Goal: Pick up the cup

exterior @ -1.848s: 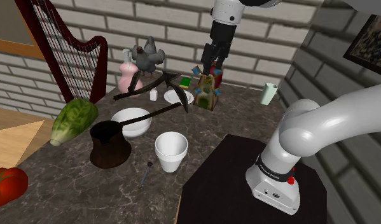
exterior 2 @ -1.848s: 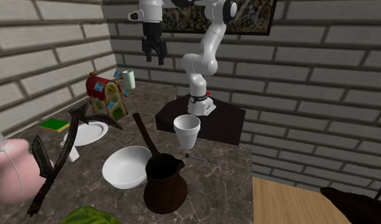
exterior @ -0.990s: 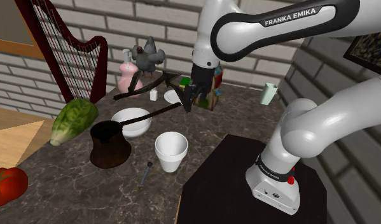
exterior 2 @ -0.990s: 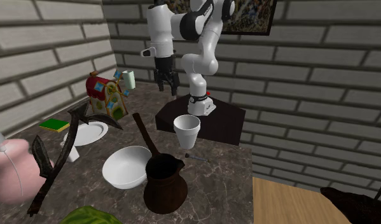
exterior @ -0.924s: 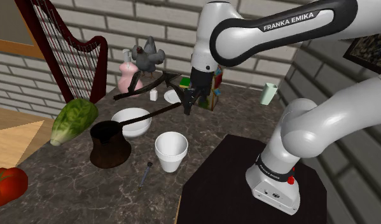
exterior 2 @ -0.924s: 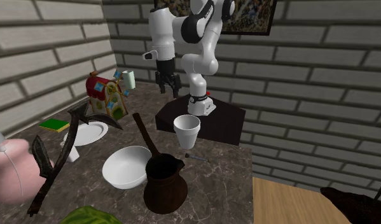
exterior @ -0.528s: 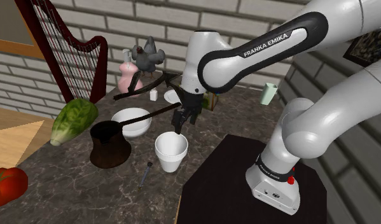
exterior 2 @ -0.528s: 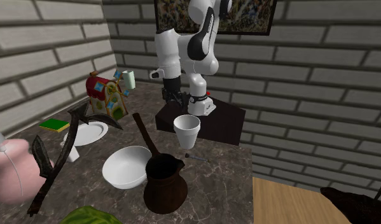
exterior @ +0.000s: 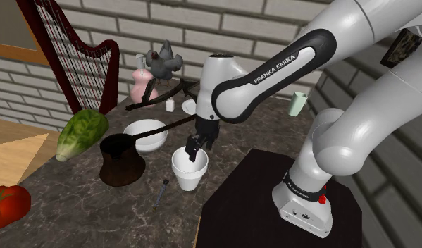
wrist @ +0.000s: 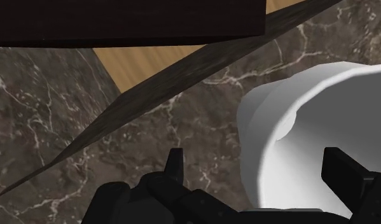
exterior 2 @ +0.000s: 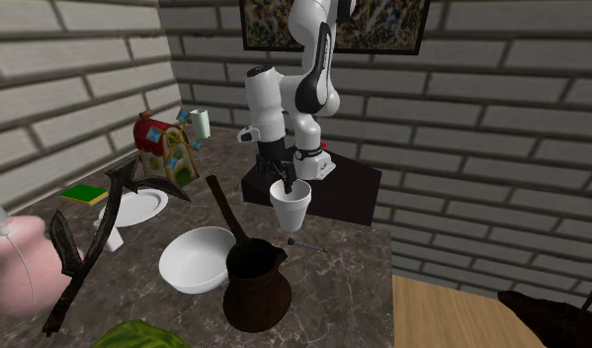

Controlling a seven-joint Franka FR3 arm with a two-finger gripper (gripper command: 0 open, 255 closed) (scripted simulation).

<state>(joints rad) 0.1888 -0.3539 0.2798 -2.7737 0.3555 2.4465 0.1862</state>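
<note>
So, quick note on this one: the white cup (exterior: 189, 169) stood upright on the dark marble counter (exterior: 75, 211), mouth up. In the shoulder view it had the brown long-handled pot (exterior: 121, 163) at its 9 o'clock and the white bowl (exterior: 147, 137) at roughly 10. The black stand (exterior: 251, 204) sat at its 4 o'clock, near but not touching afaict.

The gripper (exterior: 194, 146) hung right at the cup's rim, pointing down, so the cup was at 6 o'clock from it in that view — basically straight under. Its fingers (wrist: 175, 167) were apart, not clamped on anything. In the wrist view one finger sat outside the cup's wall and the other looked to be over the open mouth, so the wall ran between them. Couldn't tell if either pad touched it.

Imo that's the whole thing: the cup's long axis was vertical and the gripper lined up w/ that same axis, offset to one side of the rim. Next move prob just needs a small drop and a squeeze on the wall. Risk — the wall's tapered, so it could tip or slip.
</note>
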